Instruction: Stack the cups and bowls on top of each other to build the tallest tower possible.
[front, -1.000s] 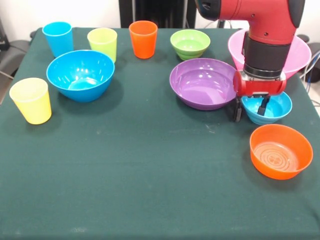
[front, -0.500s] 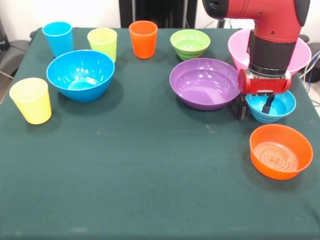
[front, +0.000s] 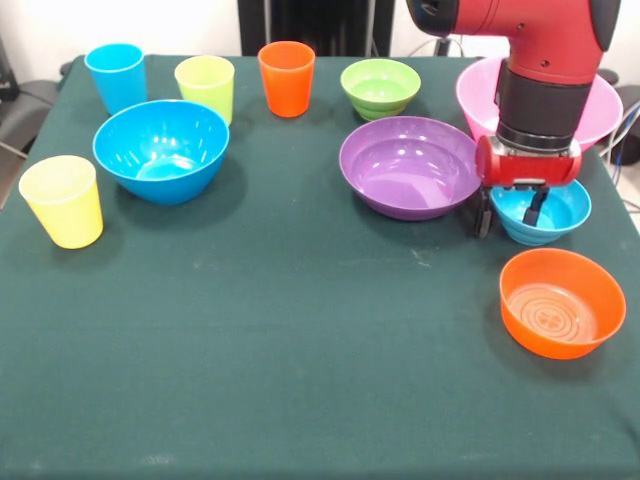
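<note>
The gripper (front: 510, 215) straddles the rim of the small light-blue bowl (front: 555, 215): one finger inside, one outside against the wall. Whether it pinches the rim, I cannot tell. The bowl sits upright, mouth up, near the table's (front: 300, 350) right edge, between the pink bowl (front: 600, 110) and the orange bowl (front: 562, 302), just beside the purple bowl (front: 405, 165). Nothing is stacked yet.

bright, even overhead light; soft shadows under bowls on the counter (front: 300, 340), small glare spots inside the purple bowl (front: 410, 165).
</note>
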